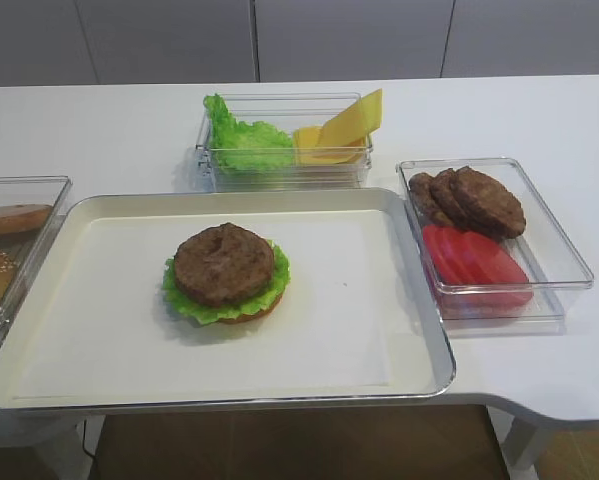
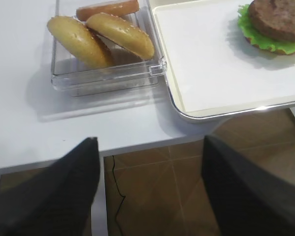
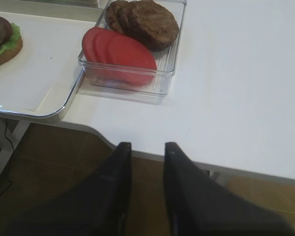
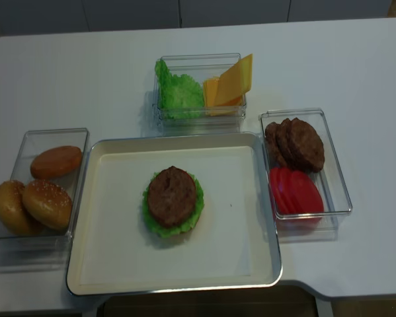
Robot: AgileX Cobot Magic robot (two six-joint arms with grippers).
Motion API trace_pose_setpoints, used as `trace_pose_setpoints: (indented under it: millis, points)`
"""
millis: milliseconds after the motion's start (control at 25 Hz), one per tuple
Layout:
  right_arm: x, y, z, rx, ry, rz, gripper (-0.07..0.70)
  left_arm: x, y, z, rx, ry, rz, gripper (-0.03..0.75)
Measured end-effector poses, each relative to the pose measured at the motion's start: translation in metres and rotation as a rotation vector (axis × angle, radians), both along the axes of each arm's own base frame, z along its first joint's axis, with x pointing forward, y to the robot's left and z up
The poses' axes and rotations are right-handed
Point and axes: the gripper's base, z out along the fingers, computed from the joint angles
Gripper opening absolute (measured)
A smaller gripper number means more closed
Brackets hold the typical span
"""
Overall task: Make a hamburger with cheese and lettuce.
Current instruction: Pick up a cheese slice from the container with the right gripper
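Observation:
The hamburger [image 1: 225,272] [image 4: 172,201] is a bun base, frilly lettuce [image 1: 194,305] and a brown patty, standing mid-tray [image 1: 99,340]. More lettuce [image 1: 244,140] and tilted yellow cheese slices [image 1: 344,128] [image 4: 232,84] share a clear box behind the tray. Neither arm shows in the high views. My right gripper [image 3: 147,145] hovers off the table's front edge, its fingers a small gap apart and empty, with the hamburger [image 3: 2,37] far left. My left gripper [image 2: 149,140] is part open and empty past the front edge, the hamburger [image 2: 275,24] at upper right.
A clear box right of the tray holds loose patties [image 1: 474,198] and red tomato slices [image 1: 474,262]. Another clear box [image 4: 6,231] on the left holds sesame bun halves [image 2: 120,34]. The table's front edge [image 3: 196,164] lies just beyond both grippers, with brown floor below.

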Motion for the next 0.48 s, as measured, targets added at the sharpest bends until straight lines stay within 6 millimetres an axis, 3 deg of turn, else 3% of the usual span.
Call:
trace_pose_setpoints:
  millis: [480]
  points:
    - [0.0000, 0.0000, 0.0000, 0.000, 0.000, 0.000, 0.195, 0.0000, 0.0000, 0.0000, 0.000, 0.000, 0.000, 0.484]
